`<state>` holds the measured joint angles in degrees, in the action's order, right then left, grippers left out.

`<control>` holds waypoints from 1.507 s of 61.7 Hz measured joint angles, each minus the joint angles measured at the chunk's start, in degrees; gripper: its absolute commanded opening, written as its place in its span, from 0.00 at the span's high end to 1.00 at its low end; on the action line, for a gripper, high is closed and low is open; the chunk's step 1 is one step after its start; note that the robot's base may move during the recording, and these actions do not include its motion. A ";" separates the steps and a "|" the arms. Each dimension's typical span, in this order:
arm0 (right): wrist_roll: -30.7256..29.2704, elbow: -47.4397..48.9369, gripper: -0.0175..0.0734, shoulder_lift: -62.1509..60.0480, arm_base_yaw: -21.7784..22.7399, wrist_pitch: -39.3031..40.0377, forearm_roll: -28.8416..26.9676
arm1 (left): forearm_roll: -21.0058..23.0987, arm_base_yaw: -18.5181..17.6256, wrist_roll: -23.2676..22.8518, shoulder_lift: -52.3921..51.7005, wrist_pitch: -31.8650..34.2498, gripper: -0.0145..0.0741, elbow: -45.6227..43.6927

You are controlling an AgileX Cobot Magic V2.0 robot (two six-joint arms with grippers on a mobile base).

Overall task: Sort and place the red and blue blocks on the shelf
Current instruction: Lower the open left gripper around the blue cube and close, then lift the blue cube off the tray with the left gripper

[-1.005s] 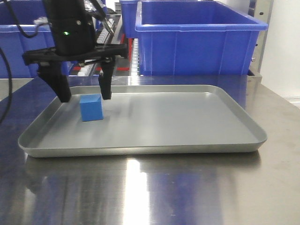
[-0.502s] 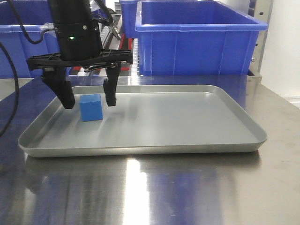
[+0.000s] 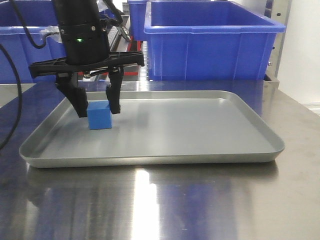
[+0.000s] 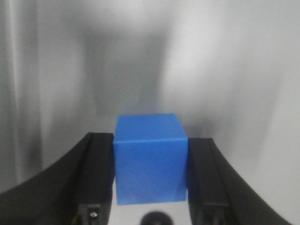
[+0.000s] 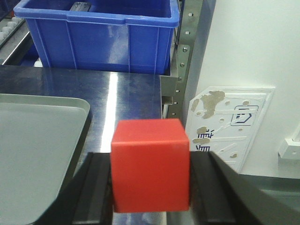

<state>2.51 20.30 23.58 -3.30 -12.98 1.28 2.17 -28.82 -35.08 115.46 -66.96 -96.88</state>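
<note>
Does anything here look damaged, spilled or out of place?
Only the white plate beside the shelf post looks worn, with brown patches. The blue block sits flat on the tray in the left hand; the red block sits squarely in the right hand.

blue blk (image 3: 99, 116), red blk (image 5: 150, 165), grey tray (image 3: 150, 160), blue bins (image 3: 215, 45)

Tray (image 4: 225, 61) blurred behind blue block (image 4: 149, 159)
</note>
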 measured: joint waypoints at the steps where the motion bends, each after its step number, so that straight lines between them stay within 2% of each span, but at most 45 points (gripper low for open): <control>1: 0.00 0.00 0.44 0.00 0.00 0.00 0.00 | 0.00 0.00 0.00 0.00 0.00 0.59 0.00; 13: 0.00 0.00 0.44 0.00 0.00 0.00 0.00 | -0.03 0.00 0.00 0.00 0.00 0.64 0.00; 26: 0.00 0.00 0.44 0.00 0.00 0.00 0.00 | -2.96 0.00 0.61 -1.16 -0.14 0.64 0.00; 36: 0.00 0.00 0.44 0.00 0.00 0.00 0.00 | -3.53 0.00 7.12 -4.96 0.74 0.64 0.00; 43: 0.00 0.00 0.44 0.00 0.00 0.00 0.00 | -1.30 0.20 14.13 -8.67 4.08 0.64 0.94; 53: 0.00 0.00 0.44 0.00 0.00 0.00 0.00 | 5.78 1.75 24.45 -15.12 12.80 0.64 6.28; 61: 0.00 0.00 0.44 0.00 0.00 0.00 0.00 | 8.44 3.72 30.29 -20.26 20.13 0.64 13.03; 78: 0.00 0.00 0.44 0.00 0.00 0.00 0.00 | 10.20 9.48 33.11 -34.98 37.89 0.64 32.69; 87: 0.00 0.00 0.44 0.00 0.00 0.00 0.00 | 10.46 13.01 36.59 -46.70 49.50 0.70 44.77; 93: 0.00 0.00 0.44 0.00 0.00 0.00 0.00 | 10.68 15.97 37.94 -55.14 55.73 0.70 51.84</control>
<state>2.51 20.30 23.58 -3.30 -12.98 1.28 12.85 -12.85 2.86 60.32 -11.23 -45.04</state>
